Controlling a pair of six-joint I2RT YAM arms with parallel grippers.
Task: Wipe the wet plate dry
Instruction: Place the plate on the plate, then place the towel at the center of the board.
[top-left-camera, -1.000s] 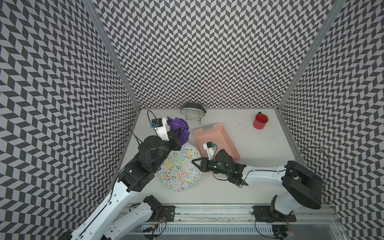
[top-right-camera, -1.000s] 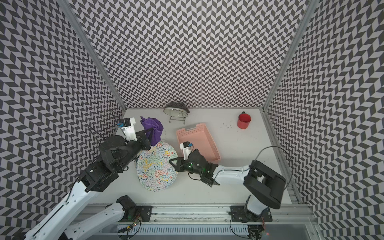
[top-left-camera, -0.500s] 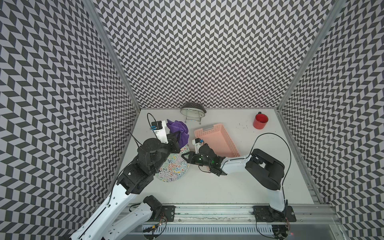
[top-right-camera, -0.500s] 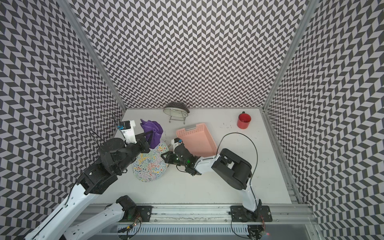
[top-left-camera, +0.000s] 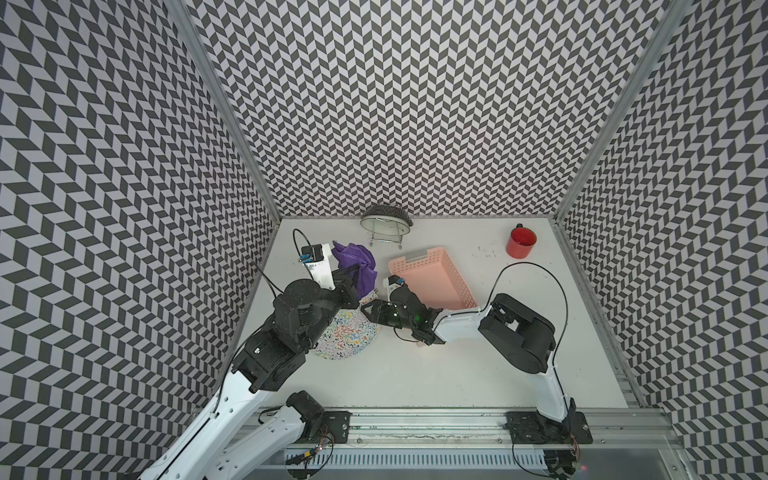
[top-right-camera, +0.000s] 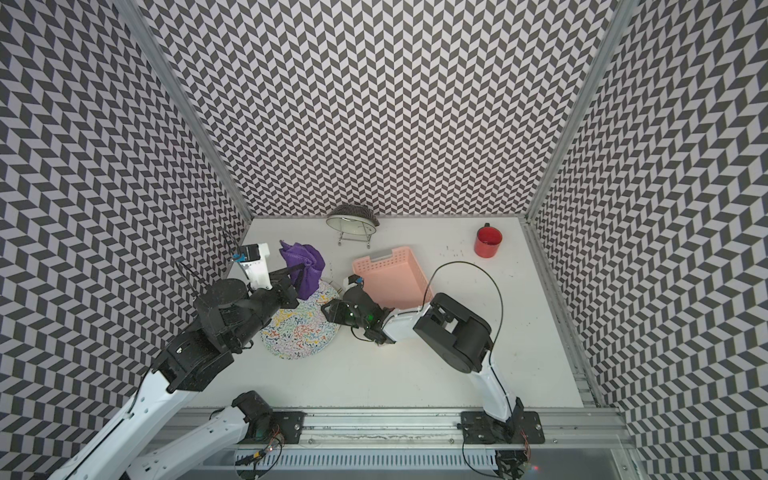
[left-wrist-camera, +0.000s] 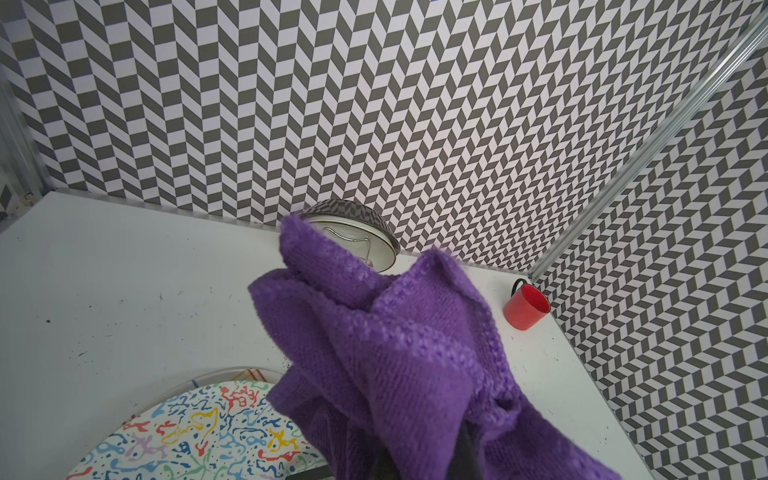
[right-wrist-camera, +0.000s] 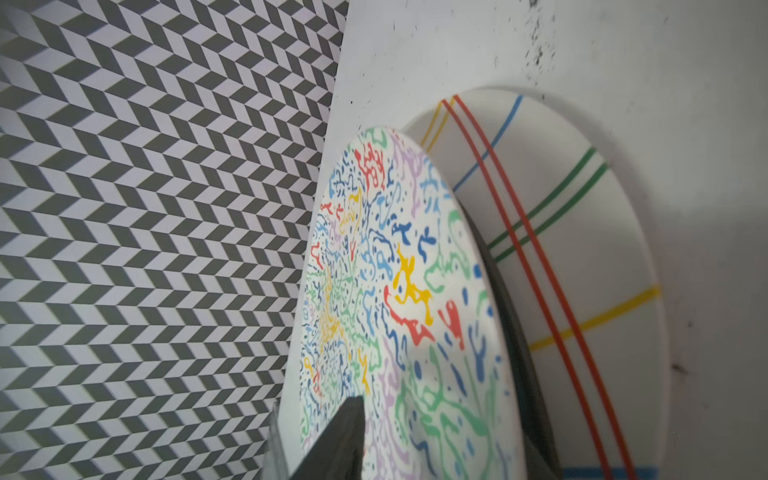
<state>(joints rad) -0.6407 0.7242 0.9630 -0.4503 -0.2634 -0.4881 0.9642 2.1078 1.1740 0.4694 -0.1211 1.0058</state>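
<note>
The left gripper (top-left-camera: 352, 276) is clenched on a bunched purple cloth (top-left-camera: 353, 259), which stands up out of the jaws near the left wall. The cloth's lower end hangs over the far edge of the plate (top-left-camera: 353, 334). I cannot tell whether the two touch.

The plate, white with coloured squiggles, sits on the left half of the table (top-left-camera: 457, 365), between the two grippers. It is tilted, and its right side is raised over a striped plate (right-wrist-camera: 582, 249) that lies flat on the table beneath it. From above, only a sliver of the striped plate shows past the squiggled rim.

The right gripper (top-left-camera: 371, 308) is at the plate's right edge with its jaws parted astride the rim. In the right wrist view one of the fingers (right-wrist-camera: 336, 436) stands over the patterned face and the other lies dark in the gap between the two plates. The pictures do not show whether either finger presses the plate.

Against the back wall, a bowl (top-left-camera: 385, 214) rests on edge in a wire stand (top-left-camera: 386, 239), with its white inside facing forward.

Right of the grippers lies a pink basket (top-left-camera: 432, 276) with perforated walls, angled on the table. Its floor shows bare pink, and the right arm covers its near corner.

In the back right corner a red mug (top-left-camera: 521, 242) stands upright, well apart from everything else. Only red shows inside it.
</note>
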